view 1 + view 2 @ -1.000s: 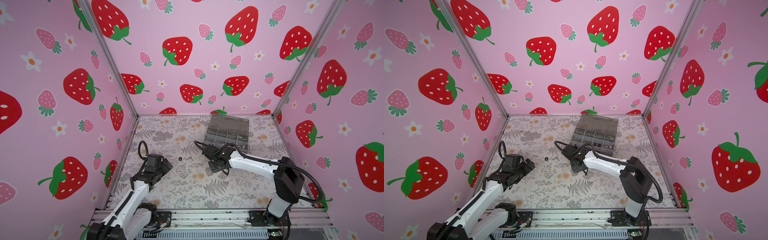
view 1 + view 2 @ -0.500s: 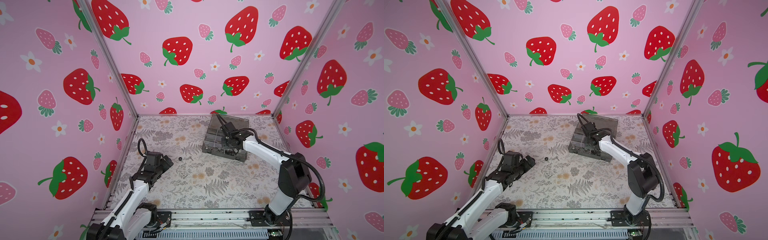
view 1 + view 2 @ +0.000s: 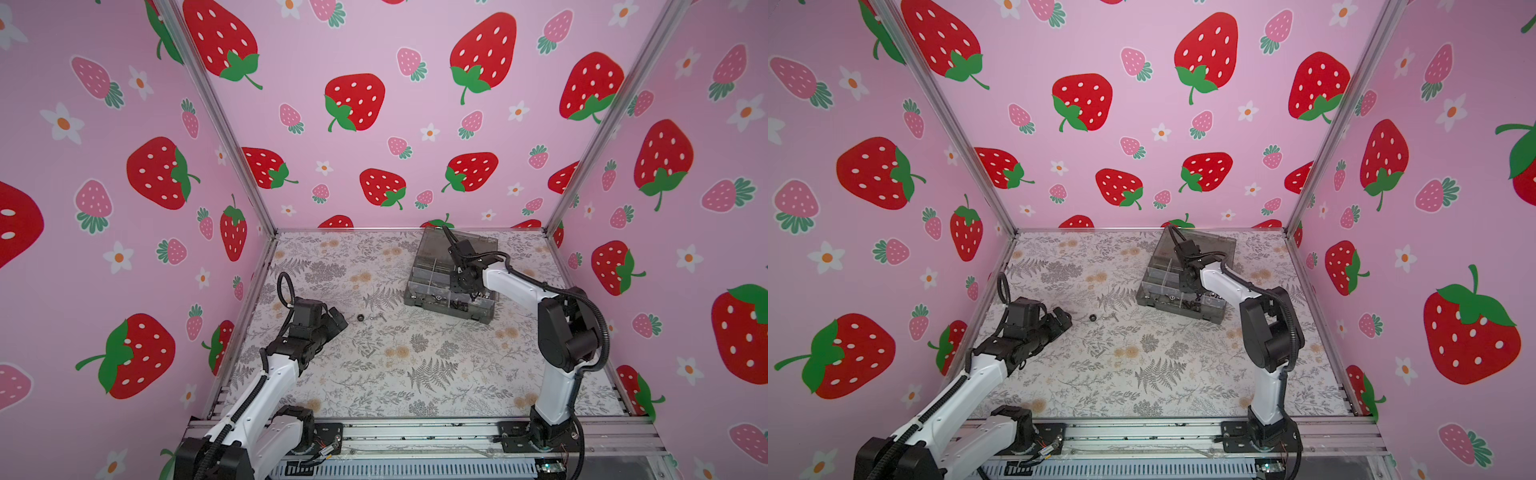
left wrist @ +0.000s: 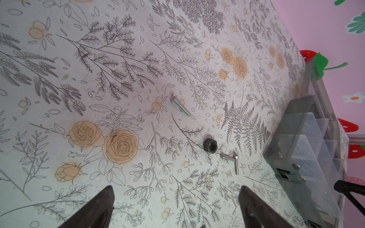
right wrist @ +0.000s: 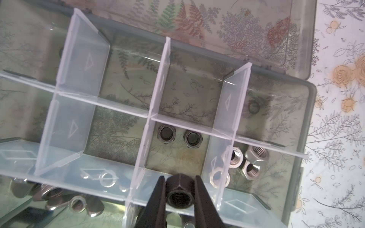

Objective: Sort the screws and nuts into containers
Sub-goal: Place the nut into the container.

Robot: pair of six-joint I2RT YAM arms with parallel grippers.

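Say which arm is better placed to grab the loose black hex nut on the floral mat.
Left. The open, empty left gripper faces the loose black hex nut; the right gripper is shut on another black nut over the smoky grey plastic organiser box.

Top views: bright, even, diffuse light from overhead; pink walls (image 3: 374, 50) evenly lit. Shadows faint, tight under the arms (image 3: 274, 374) and the organiser box (image 3: 440, 309). Wide-angle stretch: frame posts (image 3: 220, 120) splay toward 11 and 1 o'clock, strawberries (image 3: 16, 224) swell at 9 and 3. Loose hardware (image 3: 360, 318) on the floral mat (image 3: 415, 374) barely resolved.

Left wrist view: mid-distance sharp, loose black nut (image 4: 210, 145) and silver screws (image 4: 180, 105) crisp with small soft shadows; left gripper (image 4: 176, 187) fingertips dark, blurred; mat near the lens pale green.

Right wrist view: dimmer, soft overall; pale dividers (image 5: 164, 79) hazy; glints on silver nuts (image 5: 250, 163); gripped black nut (image 5: 179, 195) slightly blurred; mat beside the box washed out.
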